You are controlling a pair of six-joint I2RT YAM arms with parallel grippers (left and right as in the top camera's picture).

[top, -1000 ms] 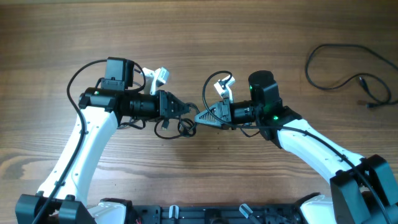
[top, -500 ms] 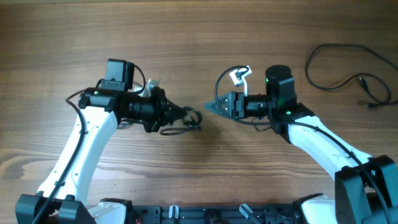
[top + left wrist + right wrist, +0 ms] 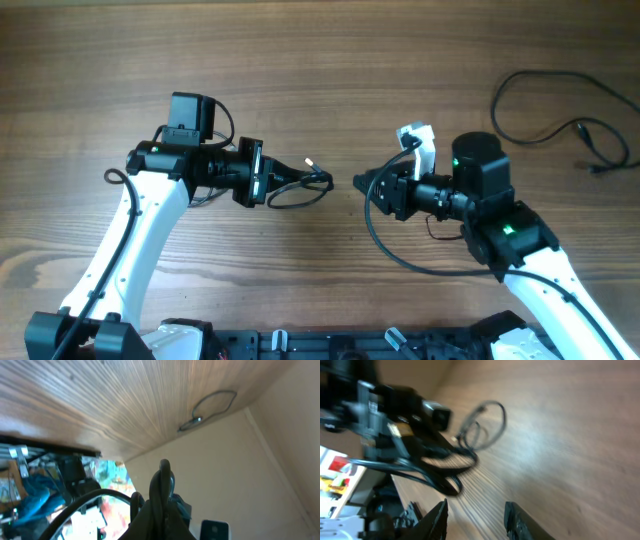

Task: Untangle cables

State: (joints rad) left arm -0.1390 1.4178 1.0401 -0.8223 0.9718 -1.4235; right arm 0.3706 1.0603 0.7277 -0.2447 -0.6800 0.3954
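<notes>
Nearest, at 6 o'clock, a band of bare bench (image 3: 300,290) gives open wood for moving. At mid-bench the left end effector (image 3: 298,176) points toward 3 o'clock with its fingers pressed together, pinching the bundle (image 3: 318,182). The bundle's thin black loops hang off the tip, just left of centre; whether they touch the wood I cannot tell. A short gap of bare wood parts the bundle from the right end effector (image 3: 360,183). That one faces 9 o'clock with its fingers (image 3: 436,519) spread, only wood showing between them, touching nothing. Beyond both, the wood runs bare from 9 round to 1 o'clock. Farthest, at 2 o'clock, a loose cable (image 3: 580,127) lies in a slack curve, well apart from both. The left wrist view shows the bench edge just past it.
</notes>
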